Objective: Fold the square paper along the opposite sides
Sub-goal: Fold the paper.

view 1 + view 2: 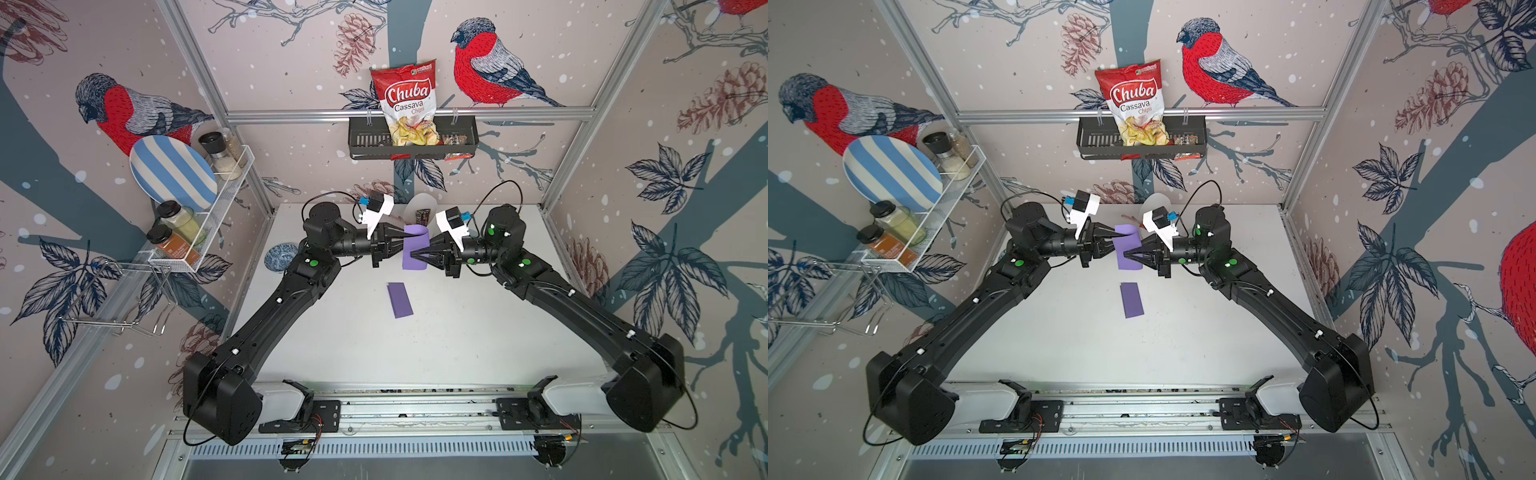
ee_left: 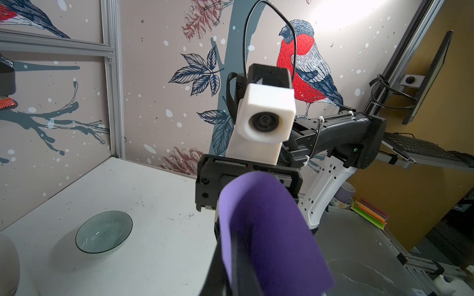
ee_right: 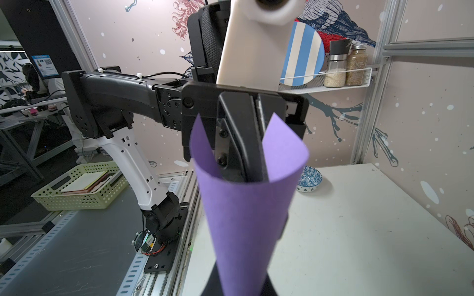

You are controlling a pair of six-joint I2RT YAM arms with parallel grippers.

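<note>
fingers [image 1: 397, 238] pinching curled purple paper [image 1: 409, 262], chip bag [image 1: 409, 104] reads chuba cassava chips

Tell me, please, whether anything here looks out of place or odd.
The purple paper stands out: held between the left gripper and right gripper, it curls into a loose roll, free corners splayed apart, not creased flat.

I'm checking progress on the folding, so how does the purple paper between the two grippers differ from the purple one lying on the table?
The curled paper is up in the air, pinched by the left gripper and right gripper; the flat paper lies untouched on the table. The curled paper bends in an open loop; the flat paper is a narrow, flat strip. Both are purple, the flat one darker.
</note>
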